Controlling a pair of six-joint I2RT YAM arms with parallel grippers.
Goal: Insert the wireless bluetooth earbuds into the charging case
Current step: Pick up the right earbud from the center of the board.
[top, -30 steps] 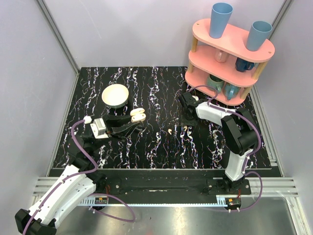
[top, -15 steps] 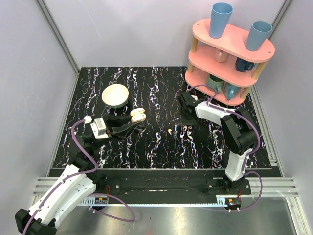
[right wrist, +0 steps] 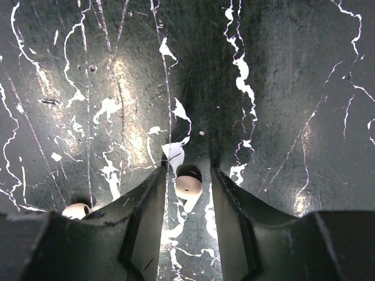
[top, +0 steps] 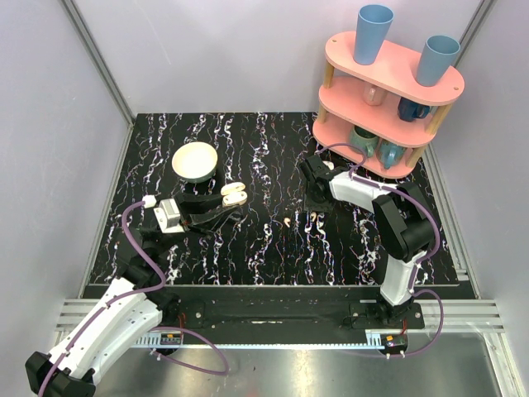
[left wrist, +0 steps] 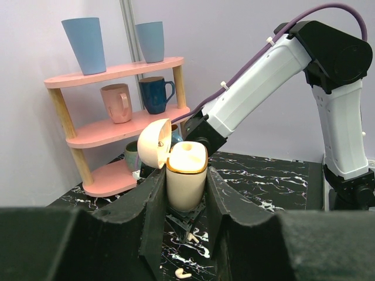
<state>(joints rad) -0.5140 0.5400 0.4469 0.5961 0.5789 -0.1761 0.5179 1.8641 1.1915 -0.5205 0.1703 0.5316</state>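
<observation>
Between the black fingers of the left gripper stands the small cream-beige rounded-square plastic charging case. It is clamped upright by its sides, and its domed lid is swung open to the left of the body in the wrist view, so the top is exposed. Both tiny cream-white curved plastic pieces lie to the right of the case in the overhead view, apart from it on the black, white-veined marbled tabletop. The earbud farther from the case sits between the fingers of the right gripper. Its jaws stand apart, with a sliver of table showing on each side of the piece, so nothing is held yet. The second earbud, nearer the case, lies loose outside that gripper's left finger in the right wrist view.

The step in hand looks like the pick of the first earbud. To do it well, the right gripper should probably be centred so that both pads meet the rounded head together. A lopsided close would likely flick so small and smooth a piece across the slick surface. The fingertips need to be right down at table level, and the squeeze gentle. How the stem lies is hard to make out, so its fit to the case's socket cannot be judged. The left gripper does best to hold the case steady, upright and open side up.
</observation>
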